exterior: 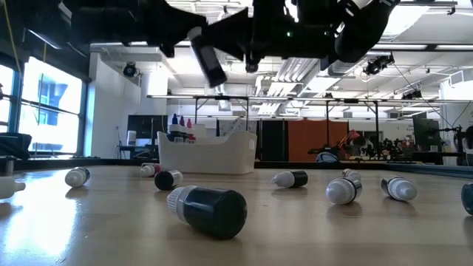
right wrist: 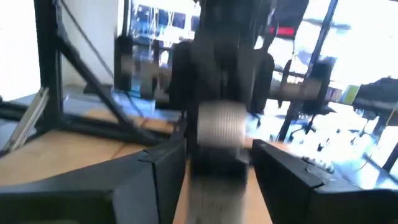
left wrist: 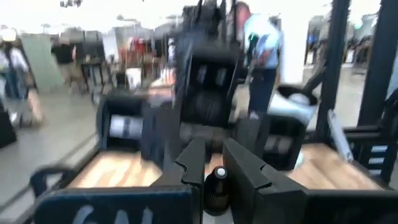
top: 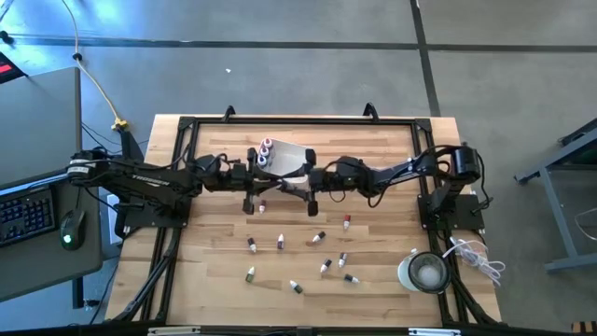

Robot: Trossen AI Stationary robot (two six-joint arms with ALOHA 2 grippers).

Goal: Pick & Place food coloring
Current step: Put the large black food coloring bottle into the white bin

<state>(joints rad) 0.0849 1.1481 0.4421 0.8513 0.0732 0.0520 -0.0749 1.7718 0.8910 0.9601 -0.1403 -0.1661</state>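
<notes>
Wood table (top: 205, 280). Tray (top: 291, 161): a few bottles inside; loose bottles (top: 317, 240) scattered near. Left gripper (left wrist: 213, 180) beside tray, fingers clamping dark bottle (left wrist: 216, 190). Right gripper (right wrist: 217, 165) beside tray, fingers apart, nothing clearly held. Risk: arms crowd, collision; bottle slips.

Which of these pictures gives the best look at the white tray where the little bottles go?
The low view: the white tray stands side-on, with a few bottles upright inside at one end. The high view shows the tray from above, half covered by both arms. Neither wrist view shows it clearly.
</notes>
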